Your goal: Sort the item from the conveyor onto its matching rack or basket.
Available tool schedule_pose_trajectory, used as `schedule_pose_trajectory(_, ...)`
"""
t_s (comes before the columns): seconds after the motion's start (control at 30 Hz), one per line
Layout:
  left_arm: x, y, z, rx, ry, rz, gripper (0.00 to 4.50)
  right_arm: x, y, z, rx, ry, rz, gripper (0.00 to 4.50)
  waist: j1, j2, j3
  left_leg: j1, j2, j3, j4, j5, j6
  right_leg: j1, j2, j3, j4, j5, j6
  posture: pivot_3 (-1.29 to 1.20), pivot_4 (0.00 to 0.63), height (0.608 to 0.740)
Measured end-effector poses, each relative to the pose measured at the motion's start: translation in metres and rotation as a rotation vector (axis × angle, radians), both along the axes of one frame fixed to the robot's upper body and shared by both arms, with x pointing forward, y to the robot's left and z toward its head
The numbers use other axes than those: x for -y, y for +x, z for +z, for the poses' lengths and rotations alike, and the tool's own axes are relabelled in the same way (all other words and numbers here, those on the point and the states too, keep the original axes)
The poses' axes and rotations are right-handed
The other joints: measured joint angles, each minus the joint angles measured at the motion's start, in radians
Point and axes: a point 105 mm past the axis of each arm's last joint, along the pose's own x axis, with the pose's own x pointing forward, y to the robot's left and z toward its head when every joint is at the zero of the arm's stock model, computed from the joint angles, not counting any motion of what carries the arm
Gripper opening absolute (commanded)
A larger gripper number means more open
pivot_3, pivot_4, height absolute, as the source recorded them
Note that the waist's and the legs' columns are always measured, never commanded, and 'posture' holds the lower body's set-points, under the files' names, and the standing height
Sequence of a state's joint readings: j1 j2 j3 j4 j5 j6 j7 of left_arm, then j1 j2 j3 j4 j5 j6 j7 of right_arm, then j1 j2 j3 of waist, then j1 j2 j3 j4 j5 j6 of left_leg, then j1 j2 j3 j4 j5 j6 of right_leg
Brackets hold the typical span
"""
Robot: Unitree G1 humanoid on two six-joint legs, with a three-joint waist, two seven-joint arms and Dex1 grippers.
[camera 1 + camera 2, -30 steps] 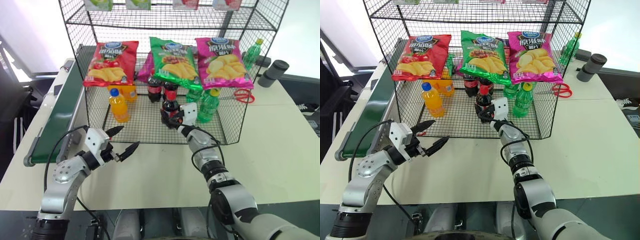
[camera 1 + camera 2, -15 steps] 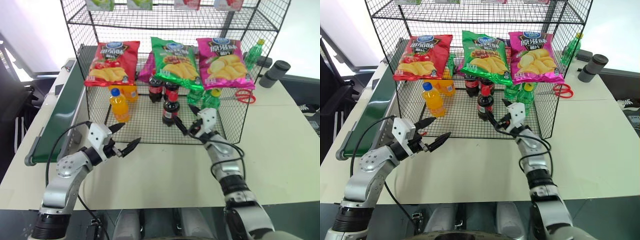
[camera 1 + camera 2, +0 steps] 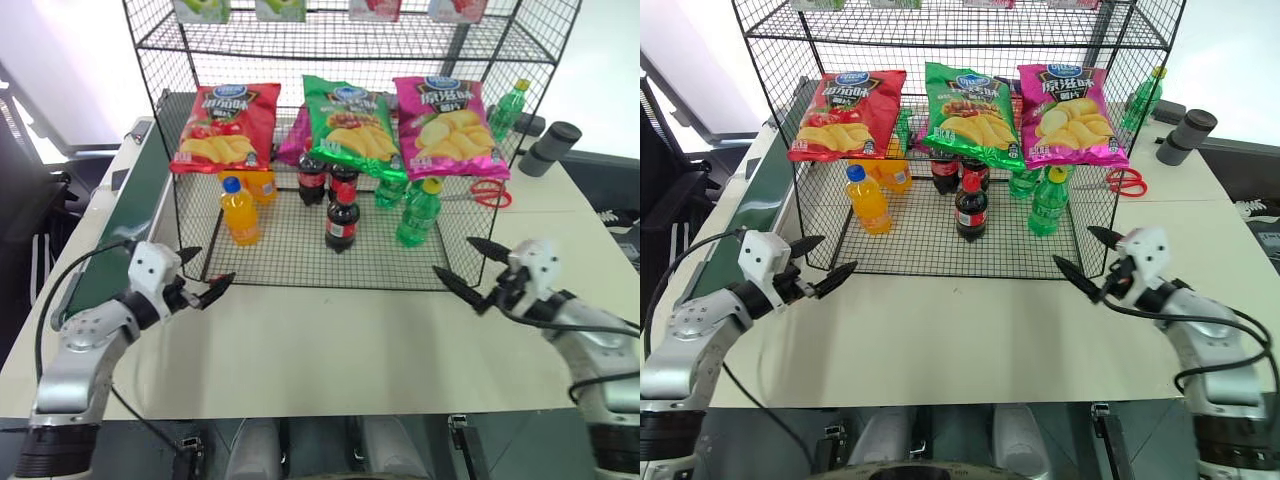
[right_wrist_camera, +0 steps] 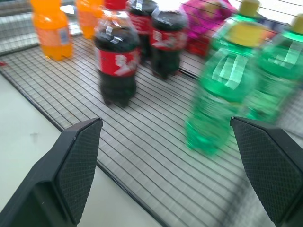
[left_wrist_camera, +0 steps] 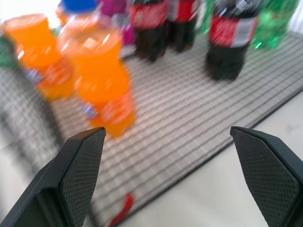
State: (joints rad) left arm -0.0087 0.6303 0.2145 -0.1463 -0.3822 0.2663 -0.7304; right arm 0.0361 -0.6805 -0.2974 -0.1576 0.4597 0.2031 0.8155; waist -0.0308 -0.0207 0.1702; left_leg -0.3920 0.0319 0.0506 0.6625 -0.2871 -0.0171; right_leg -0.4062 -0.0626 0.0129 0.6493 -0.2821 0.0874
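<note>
Left eye view gives you the black wire rack (image 3: 480,262) standing on the pale surface (image 3: 330,340), with its bottom tier holding the drinks. Your cola bottle (image 3: 341,222) stands upright near the front middle of that tier, red cap up, and two more cola bottles (image 3: 311,181) sit just behind it. To its left you have an orange-drink bottle (image 3: 238,211) with a blue cap and a second orange bottle (image 3: 259,185) behind; to its right, green bottles (image 3: 417,212) with yellow caps. Three chip bags hang across the tier above — red (image 3: 222,127), green (image 3: 348,125) and pink (image 3: 446,125).

Along the rack's left side runs the dark green conveyor (image 3: 120,235), its belt bare where you can see it.

Your left gripper (image 3: 196,276) hovers over the surface by the rack's front left corner, fingers spread wide and holding nothing. Your right gripper (image 3: 466,266) hangs off the front right corner — likewise wide apart and empty, well clear of the cola bottle.
</note>
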Motion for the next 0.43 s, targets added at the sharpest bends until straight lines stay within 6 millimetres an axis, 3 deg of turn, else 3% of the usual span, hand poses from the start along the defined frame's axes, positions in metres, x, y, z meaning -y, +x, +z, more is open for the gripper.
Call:
schedule_pose_trajectory(0.13,-0.007,-0.001,-0.002,-0.013,0.01,-0.006,4.5,0.012,-0.009,0.002,-0.04,-0.002,-0.01,4.49,0.009,0.0,0.0,0.0,0.0,0.001,0.0,0.0,0.0,0.0,0.0,0.001,0.0,0.0,-0.001,0.0,0.15,0.74)
schedule_pose_trajectory(0.43,-0.008,-0.005,-0.008,-0.038,0.006,-0.031,4.5,0.005,-0.011,0.012,-0.023,-0.004,0.01,4.49,0.018,0.0,0.0,0.0,0.0,0.001,0.0,0.0,0.0,0.0,0.0,0.001,-0.001,-0.001,-0.001,0.0,0.15,0.74)
